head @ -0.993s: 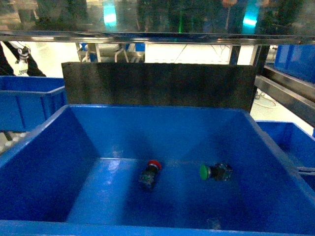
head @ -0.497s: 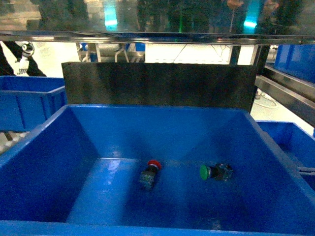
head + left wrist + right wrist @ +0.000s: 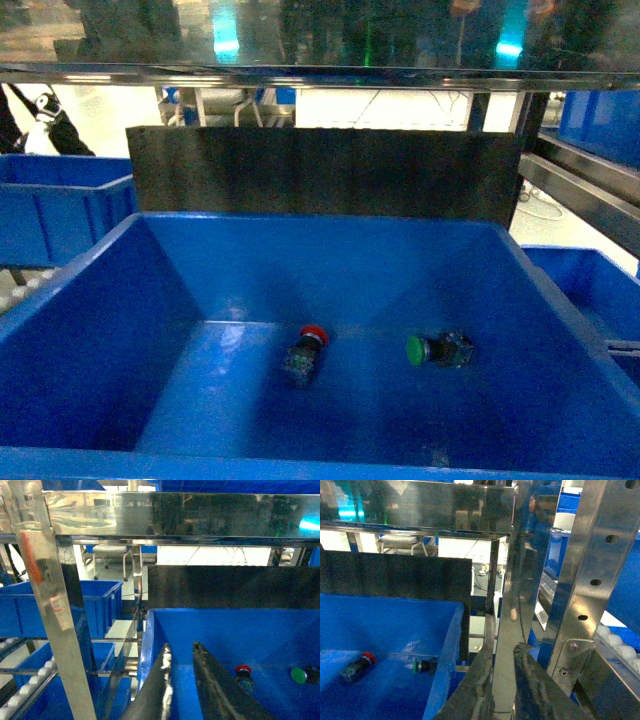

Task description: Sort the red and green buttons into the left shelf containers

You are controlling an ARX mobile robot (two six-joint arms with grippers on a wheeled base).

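The red button (image 3: 306, 351) and the green button (image 3: 437, 350) lie on their sides, apart, on the floor of a big blue bin (image 3: 320, 235) right in front of me. Neither gripper shows in the head view. In the left wrist view my left gripper (image 3: 180, 649) hangs over this bin's left rim, jaws a narrow gap apart and empty, with the red button (image 3: 243, 672) and green button (image 3: 299, 675) to its right. My right gripper (image 3: 502, 649) is outside the bin's right wall, also narrowly open and empty. A left shelf container (image 3: 60, 210) stands at the left.
A steel rack upright (image 3: 47, 590) stands between the left gripper and the left-hand blue bins (image 3: 65, 607). Another steel post (image 3: 520, 580) rises just behind the right gripper. A dark panel (image 3: 320, 175) backs the big bin, a shelf bar (image 3: 320, 75) runs overhead, and more blue bins (image 3: 590, 280) sit right.
The buttons, the bin and both arms have stayed put. Only a figure in the far left background has shifted slightly.
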